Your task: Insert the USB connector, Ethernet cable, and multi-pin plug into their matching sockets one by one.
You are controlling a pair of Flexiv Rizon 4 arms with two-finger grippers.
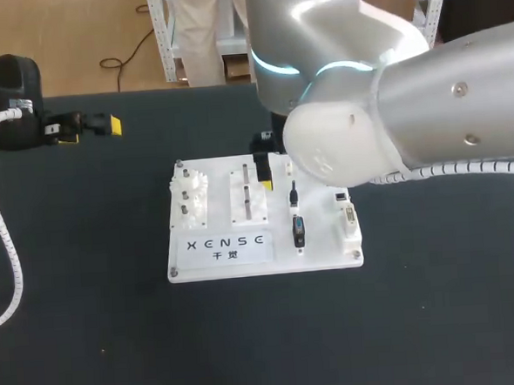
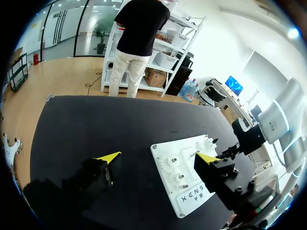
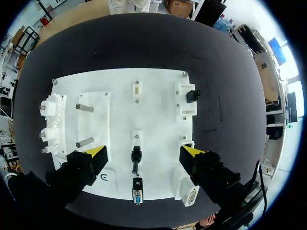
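The white socket board (image 1: pixel 223 245) lies mid-table. On it a slim black USB connector (image 3: pixel 136 157) (image 1: pixel 293 195) stands in line with a black multi-pin plug (image 3: pixel 137 195) (image 1: pixel 298 229). A black Ethernet piece (image 3: pixel 191 96) sits in a white block ahead of my right gripper. That right gripper (image 3: pixel 144 153) (image 1: pixel 289 182) hovers over the board, open, its yellow tips either side of the USB connector and well clear of it. My left gripper (image 2: pixel 158 158) (image 1: pixel 87 127) is open and holds nothing, off at the table's far left, away from the board (image 2: pixel 189 191).
White gears (image 3: pixel 50 124) (image 1: pixel 190 197) and two pegs (image 3: pixel 85 125) occupy the board's left part. A white multi-pin socket (image 3: pixel 191 195) (image 1: pixel 350 215) sits at its right edge. My right arm (image 1: pixel 426 104) hides the table's back right. Dark cloth surrounds the board.
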